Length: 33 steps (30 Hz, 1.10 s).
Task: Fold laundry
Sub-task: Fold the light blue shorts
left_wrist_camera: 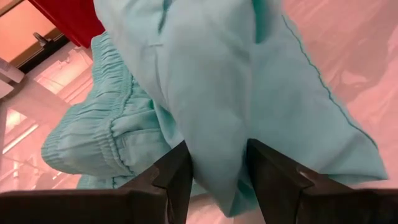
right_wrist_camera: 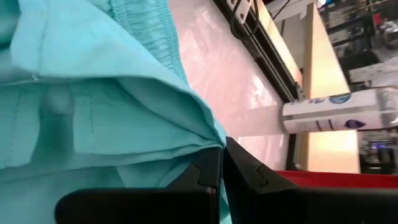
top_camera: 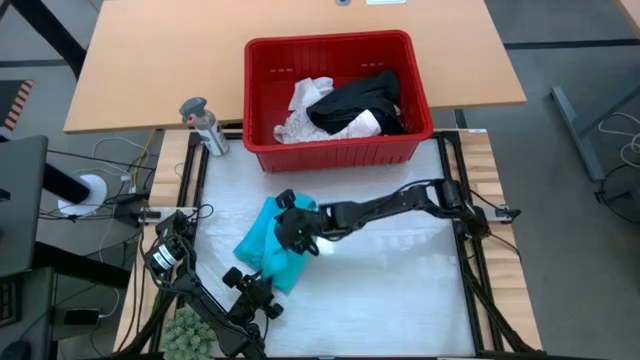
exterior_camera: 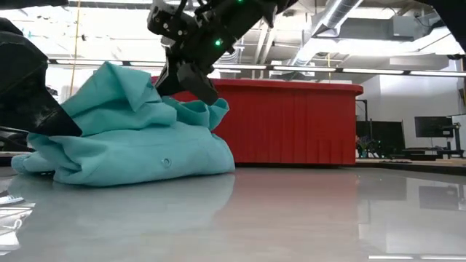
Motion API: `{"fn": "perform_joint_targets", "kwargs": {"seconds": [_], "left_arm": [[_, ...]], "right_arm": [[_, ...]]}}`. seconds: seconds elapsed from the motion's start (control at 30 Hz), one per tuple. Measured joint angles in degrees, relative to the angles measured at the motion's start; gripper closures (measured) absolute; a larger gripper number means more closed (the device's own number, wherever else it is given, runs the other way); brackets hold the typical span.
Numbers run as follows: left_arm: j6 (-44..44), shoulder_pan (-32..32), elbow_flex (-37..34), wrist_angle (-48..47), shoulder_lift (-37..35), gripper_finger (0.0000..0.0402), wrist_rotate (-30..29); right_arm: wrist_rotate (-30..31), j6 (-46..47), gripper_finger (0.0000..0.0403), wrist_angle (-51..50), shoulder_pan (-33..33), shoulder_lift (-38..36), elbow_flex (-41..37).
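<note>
Robotics lab or workshop bay, not a home.

Taking the red basket (exterior_camera: 291,120) as our landmark, we see above it exposed ceiling ducts (exterior_camera: 331,22) and strip lights (exterior_camera: 393,71), and to its right a desk with dark monitors (exterior_camera: 429,127). From above, we note the basket on a plain wooden table (top_camera: 150,70), with loose cables (top_camera: 125,150) on the grey floor (top_camera: 580,40) to its left.

You get no readable text here. The white spray bottle (right_wrist_camera: 348,112) just inside the table's frame carries blue label marks, but you cannot make out their letters. Nothing on the red basket (top_camera: 330,150) or the teal garment (exterior_camera: 131,138) bears print.
</note>
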Motion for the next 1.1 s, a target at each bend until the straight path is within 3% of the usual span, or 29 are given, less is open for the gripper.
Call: {"fn": "perform_joint_targets", "kwargs": {"seconds": [0.27, 0.6, 0.87, 1.1], "left_arm": [[0.0, 0.0, 0.0, 1.1, 0.0, 0.0260, -0.1], [0.0, 0.0, 0.0, 1.4, 0.0, 0.0260, -0.1], [0.0, 0.0, 0.0, 2.4, 0.0, 0.0260, -0.5], [1.1, 0.0, 0.0, 3.9, 0.0, 0.0260, -1.6]], "right_arm": [[-8.1, 1.0, 0.0366, 3.8, -2.5, 0.0, 0.0], [-13.4, 1.1, 0.0355, 8.9, -3.0, 0.0, -0.3], [-18.5, 5.6, 0.0298, 7.8, -5.3, 0.0, -0.5], [-20.4, 10.1, 0.0232, 12.8, -8.1, 0.0, -0.5]]}}
